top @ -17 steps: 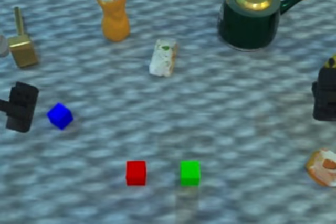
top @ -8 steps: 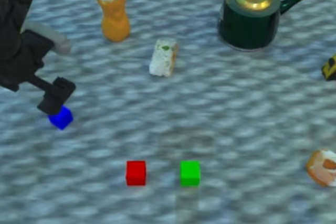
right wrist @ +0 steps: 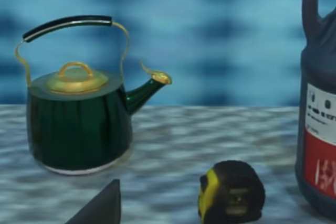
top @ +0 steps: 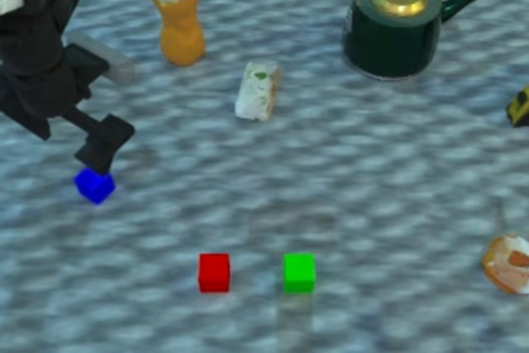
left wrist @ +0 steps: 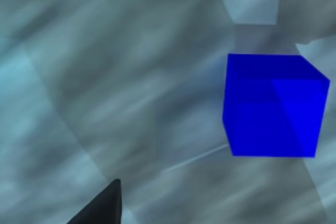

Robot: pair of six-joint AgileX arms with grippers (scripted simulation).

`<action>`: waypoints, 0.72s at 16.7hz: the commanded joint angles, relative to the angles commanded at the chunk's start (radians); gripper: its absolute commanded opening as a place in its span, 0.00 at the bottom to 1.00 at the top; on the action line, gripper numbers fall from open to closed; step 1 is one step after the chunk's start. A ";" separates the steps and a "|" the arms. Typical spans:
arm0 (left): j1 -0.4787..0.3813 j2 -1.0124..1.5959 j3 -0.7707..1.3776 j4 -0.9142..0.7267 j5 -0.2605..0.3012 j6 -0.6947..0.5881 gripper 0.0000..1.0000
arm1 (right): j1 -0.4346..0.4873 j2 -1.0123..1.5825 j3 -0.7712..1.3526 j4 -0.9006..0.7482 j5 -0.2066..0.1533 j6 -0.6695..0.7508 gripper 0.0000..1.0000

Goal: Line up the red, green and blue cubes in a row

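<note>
Left gripper positioned just above blue cube, left of frame; finger state cannot be told. Red cube and green cube aligned, lower centre. Kettle lidded, upper right.

Even, soft light fills the top and right wrist views; hard-edged shadows cross the left wrist view. On the desk faint shadows fall toward six o'clock beneath the green cube. The kettle lid shows a small glare. The desk's mottled pattern looks smeared.
</note>
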 joint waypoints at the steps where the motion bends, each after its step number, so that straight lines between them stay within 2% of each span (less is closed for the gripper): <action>1: 0.000 0.000 0.000 0.000 0.000 0.000 1.00 | 0.000 0.000 0.000 0.000 0.000 0.000 1.00; 6: 0.003 0.009 -0.011 0.016 0.000 0.002 1.00 | 0.000 0.000 0.000 0.000 0.000 0.000 1.00; 12: 0.002 0.092 -0.140 0.241 0.001 0.003 1.00 | 0.000 0.000 0.000 0.000 0.000 0.000 1.00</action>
